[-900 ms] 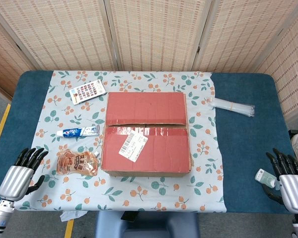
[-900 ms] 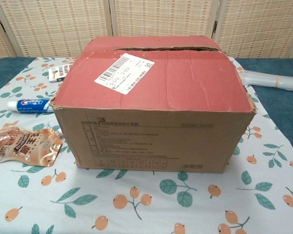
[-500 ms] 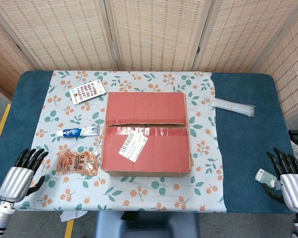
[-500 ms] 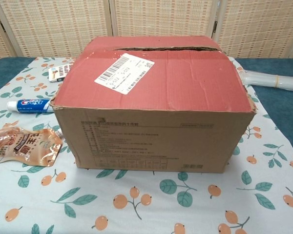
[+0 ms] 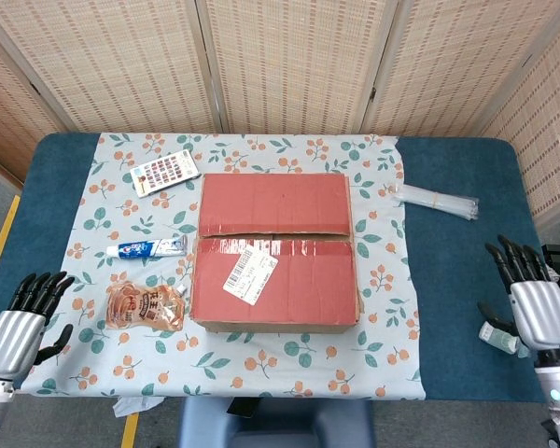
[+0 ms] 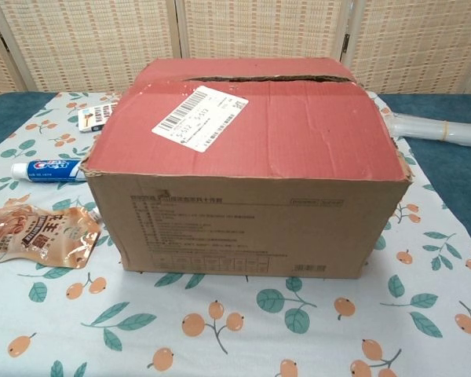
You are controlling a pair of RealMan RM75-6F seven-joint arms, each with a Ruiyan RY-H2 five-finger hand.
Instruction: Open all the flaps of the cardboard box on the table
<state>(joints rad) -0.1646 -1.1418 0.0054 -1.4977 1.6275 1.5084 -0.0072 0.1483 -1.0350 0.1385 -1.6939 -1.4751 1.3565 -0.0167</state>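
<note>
Opening stage of the task, by the look of it: nothing lifted yet, both top flaps lying flat.

Cardboard box (image 5: 274, 253) at the middle of the table (image 5: 457, 271), on a flowered cloth (image 5: 103, 210). Brown corrugated sides, rectangular, top covered in dull red tape; far flap (image 5: 273, 203) and near flap (image 5: 275, 282) meeting along a ragged seam (image 6: 271, 78) with a narrow dark gap. White barcoded shipping label (image 5: 250, 274) stuck on the near flap. Chest view filled with the printed front wall.

Next move, as a judgement: bring a hand in over the seam, hook fingertips under a flap edge, fold it outward; inner flaps probably underneath, not visible.

Left hand (image 5: 19, 327) low at the near left edge, well apart from the box, dark fingers spread and straight, holding nothing. Right hand (image 5: 532, 303) at the near right edge, likewise fingers apart and empty, just beside a small pale bottle (image 5: 497, 337).

Smaller clutter: clear plastic-wrapped bundle (image 5: 437, 200) to the right, glossy orange snack pouch (image 5: 146, 306), blue-and-white toothpaste tube (image 5: 147, 248), patterned flat card (image 5: 165, 172) to the left.
</note>
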